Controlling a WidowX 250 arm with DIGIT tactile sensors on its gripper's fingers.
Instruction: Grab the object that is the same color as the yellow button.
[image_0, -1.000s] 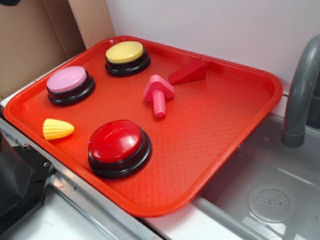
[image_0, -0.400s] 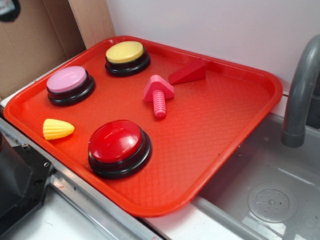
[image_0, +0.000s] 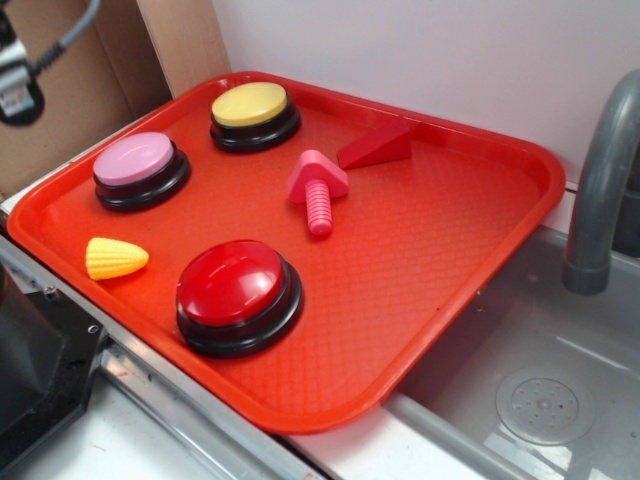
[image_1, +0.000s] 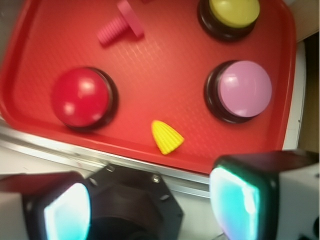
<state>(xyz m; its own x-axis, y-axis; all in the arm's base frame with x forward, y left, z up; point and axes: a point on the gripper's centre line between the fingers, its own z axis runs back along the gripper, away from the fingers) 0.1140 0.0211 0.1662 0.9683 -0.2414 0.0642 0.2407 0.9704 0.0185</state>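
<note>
Exterior view: red tray fills most of the frame, set beside a grey sink at lower right with a grey faucet at the right edge. Corn lies on its side near the tray's lower-left rim, small, yellow, tapered, ridged kernel rows, pointed end toward the right. Well apart from it, yellow button sits at upper centre: flat yellow top, black base. Pink button lies between the two, left of centre. Red button, domed and largest, stands just right of the corn. Pink bolt and red wedge rest near the tray's middle and upper right. Part of the arm with a cable shows in the upper-left corner.

Wrist view: gripper at the bottom of the frame, fingers spread wide, nothing between them. Corn lies centre-low on the tray, above the gap, untouched, with its point toward upper left.
</note>
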